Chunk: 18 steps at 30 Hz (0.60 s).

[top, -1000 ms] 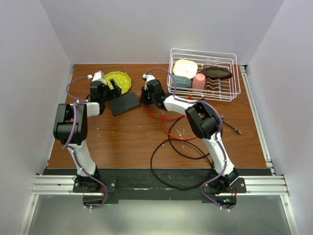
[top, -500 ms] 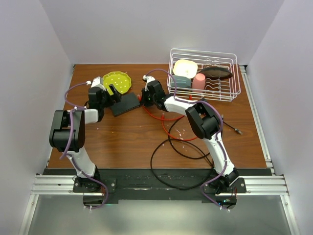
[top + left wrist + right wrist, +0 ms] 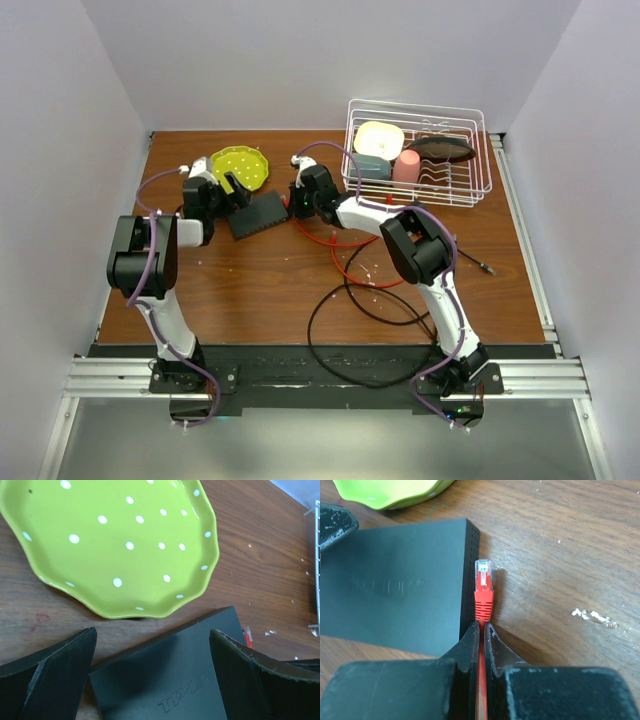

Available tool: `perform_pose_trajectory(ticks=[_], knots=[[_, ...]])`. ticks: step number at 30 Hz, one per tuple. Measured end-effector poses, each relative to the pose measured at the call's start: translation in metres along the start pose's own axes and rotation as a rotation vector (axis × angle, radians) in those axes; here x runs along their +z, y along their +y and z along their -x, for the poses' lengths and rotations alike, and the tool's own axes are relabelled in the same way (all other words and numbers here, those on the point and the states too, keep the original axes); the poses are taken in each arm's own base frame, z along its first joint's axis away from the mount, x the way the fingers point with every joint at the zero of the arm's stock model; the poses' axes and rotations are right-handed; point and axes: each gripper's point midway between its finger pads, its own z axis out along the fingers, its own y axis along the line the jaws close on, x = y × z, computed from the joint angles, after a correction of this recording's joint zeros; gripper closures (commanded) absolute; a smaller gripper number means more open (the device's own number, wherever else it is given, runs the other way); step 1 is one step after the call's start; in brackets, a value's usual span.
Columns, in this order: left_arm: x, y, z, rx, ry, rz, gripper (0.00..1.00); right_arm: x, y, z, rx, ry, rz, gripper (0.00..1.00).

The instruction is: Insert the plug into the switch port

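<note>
The flat black switch box [image 3: 258, 212] lies on the wooden table; its ports do not show in any view. My left gripper [image 3: 222, 190] is open, its fingers [image 3: 55, 675] straddling the box's left end [image 3: 170, 680] without touching. My right gripper [image 3: 298, 202] is shut on the red cable just behind the plug [image 3: 483, 580]. The clear-tipped plug sticks out ahead of the right gripper [image 3: 481, 626]. It runs alongside the box's ribbed right side [image 3: 470, 580], close to it and parallel.
A yellow-green dotted plate [image 3: 240, 166] [image 3: 115, 540] sits just behind the box. A white wire dish rack [image 3: 416, 102] with dishes stands at the back right. The red cable [image 3: 345, 255] and a black cable loop [image 3: 330, 340] trail over the table's middle.
The left arm's elbow swung out to the left and came back; its open gripper stays over the box's left end. The right gripper with the plug has barely moved.
</note>
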Motion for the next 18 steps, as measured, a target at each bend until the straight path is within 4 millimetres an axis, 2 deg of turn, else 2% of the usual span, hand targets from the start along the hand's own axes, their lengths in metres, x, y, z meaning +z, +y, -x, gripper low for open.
perform_pose_trajectory(ticks=[3,7,18], knots=[[-0.004,-0.002,-0.01,-0.008,0.02,-0.026,0.0,-0.002,0.001,-0.001,-0.021,0.007,0.0,1.0],[-0.019,-0.005,-0.024,-0.025,0.051,-0.055,0.01,-0.008,0.007,-0.01,-0.054,0.028,-0.002,1.0],[-0.094,-0.011,-0.071,-0.075,0.128,-0.066,0.03,-0.033,0.028,-0.039,-0.133,0.087,-0.022,1.0]])
